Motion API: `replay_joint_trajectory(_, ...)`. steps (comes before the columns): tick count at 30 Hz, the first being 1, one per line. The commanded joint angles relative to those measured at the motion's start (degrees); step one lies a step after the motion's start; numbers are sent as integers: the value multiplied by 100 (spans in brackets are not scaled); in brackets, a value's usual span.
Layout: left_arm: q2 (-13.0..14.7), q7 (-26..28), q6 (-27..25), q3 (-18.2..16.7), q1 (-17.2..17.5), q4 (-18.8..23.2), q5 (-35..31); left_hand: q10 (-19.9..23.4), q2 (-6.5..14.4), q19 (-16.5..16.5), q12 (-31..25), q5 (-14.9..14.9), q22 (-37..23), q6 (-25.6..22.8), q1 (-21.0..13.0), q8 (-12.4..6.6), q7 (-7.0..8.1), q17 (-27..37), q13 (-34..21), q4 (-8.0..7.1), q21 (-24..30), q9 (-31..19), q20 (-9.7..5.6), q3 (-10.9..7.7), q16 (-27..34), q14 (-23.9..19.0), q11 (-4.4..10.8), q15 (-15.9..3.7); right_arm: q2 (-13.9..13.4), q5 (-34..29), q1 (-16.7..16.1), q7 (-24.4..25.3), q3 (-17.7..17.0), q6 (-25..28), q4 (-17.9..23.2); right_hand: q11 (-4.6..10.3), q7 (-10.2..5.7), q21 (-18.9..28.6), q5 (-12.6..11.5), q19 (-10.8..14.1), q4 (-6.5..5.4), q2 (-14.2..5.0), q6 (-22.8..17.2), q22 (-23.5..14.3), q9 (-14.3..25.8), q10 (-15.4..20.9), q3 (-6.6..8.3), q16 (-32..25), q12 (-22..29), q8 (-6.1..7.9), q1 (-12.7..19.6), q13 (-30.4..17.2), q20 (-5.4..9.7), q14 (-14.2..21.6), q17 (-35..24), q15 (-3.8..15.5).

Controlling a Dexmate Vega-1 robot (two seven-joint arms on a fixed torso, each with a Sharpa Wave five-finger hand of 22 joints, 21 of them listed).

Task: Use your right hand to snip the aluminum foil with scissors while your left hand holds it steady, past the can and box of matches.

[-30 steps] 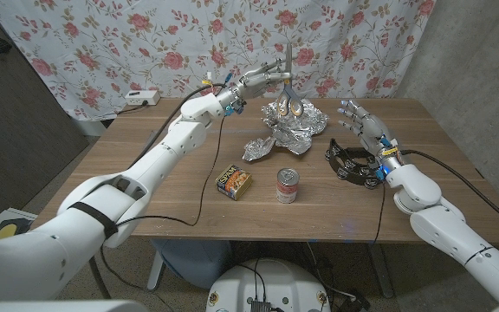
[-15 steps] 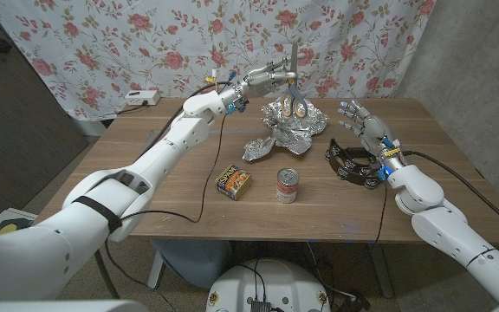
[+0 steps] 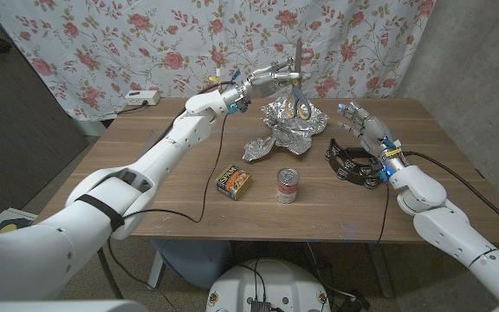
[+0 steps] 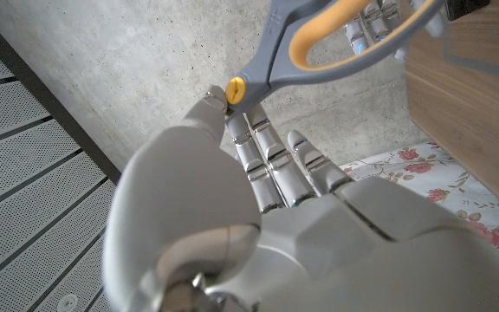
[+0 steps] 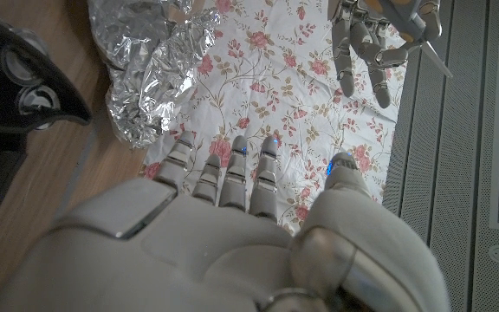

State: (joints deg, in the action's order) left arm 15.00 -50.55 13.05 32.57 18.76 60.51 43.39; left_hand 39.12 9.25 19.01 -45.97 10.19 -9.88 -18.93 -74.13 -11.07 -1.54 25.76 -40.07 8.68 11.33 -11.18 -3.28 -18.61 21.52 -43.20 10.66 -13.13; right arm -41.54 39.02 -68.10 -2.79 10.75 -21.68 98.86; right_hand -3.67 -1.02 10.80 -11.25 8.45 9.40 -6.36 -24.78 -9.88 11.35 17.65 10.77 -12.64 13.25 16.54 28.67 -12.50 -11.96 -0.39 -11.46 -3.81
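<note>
My left hand (image 3: pixel 265 81) grips grey scissors (image 3: pixel 298 94) with yellow-lined handles and holds them in the air above the crumpled aluminum foil (image 3: pixel 294 128) at the table's far middle, blades pointing up. The scissors (image 4: pixel 319 39) show past my left hand (image 4: pixel 258 217) in the left wrist view. My right hand (image 3: pixel 363 123) hovers to the right of the foil, fingers spread, holding nothing. The right wrist view shows my right hand (image 5: pixel 223 234) before the foil (image 5: pixel 150 61). A soup can (image 3: pixel 288 185) and a can of Spam (image 3: pixel 233 181) stand nearer the front edge.
A black device (image 3: pixel 350 163) lies on the table just below my right hand. A smaller foil wad (image 3: pixel 259 148) sits left of the main sheet. A white power strip (image 3: pixel 141 97) lies at the far left edge, and a cable (image 3: pixel 204 173) trails across the table.
My left hand has carried the scissors a little to the right over the foil. The right hand has barely moved.
</note>
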Motion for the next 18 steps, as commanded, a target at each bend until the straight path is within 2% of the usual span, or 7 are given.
replay_joint_trajectory(1, -60, -284, -39, -31, -13, -32, 121, 22, 20, 25, 6, 29, 1, 43, -63, -8, -51, 0, 8, 2, -17, -20, -10, 29, -13, -52, 62, -71, -111, 183, 57, -467, 23, -61, -116, 39, -28, -10, -35, -60, 0, -5, -93, -4, 23, -76, 81, 34, -28, 30, 126, -9, -22, -59, 3, -53)
replay_joint_trajectory(6, -72, -411, -70, -34, -25, -63, 165, 33, 15, 28, 5, 30, 2, 62, -69, -7, -54, -1, 13, 3, -15, -19, -14, 44, -13, -65, 64, -72, -274, 383, 185, -1096, 65, -111, -309, 125, -161, -51, -59, -281, 41, 47, 99, 0, 57, -489, 187, 127, -175, -101, 374, -31, -26, -373, -2, -99)
replay_joint_trajectory(12, -100, -476, -101, -41, -54, -108, 186, 32, 17, 17, 5, 32, 2, 87, -73, -4, -62, -3, 12, 1, -18, -18, 5, 56, -18, -68, 59, -71, -421, 492, 303, -1499, 131, -30, -406, 123, -223, -61, -67, -405, 41, 79, 33, 3, 73, -723, 233, 153, -231, -101, 489, -34, -23, -535, -7, -125)
replay_joint_trajectory(18, -160, -565, -181, -67, -99, -255, 259, 23, 25, 12, 13, 36, 2, 102, -77, -6, -71, -6, 18, -5, -19, -17, 9, 68, -26, -66, 55, -71, -300, 618, 374, -1686, 170, -154, -548, 104, -274, -52, -74, -454, 39, 98, -39, 4, 97, -890, 264, 154, -257, -84, 562, -32, -19, -618, -9, -121)
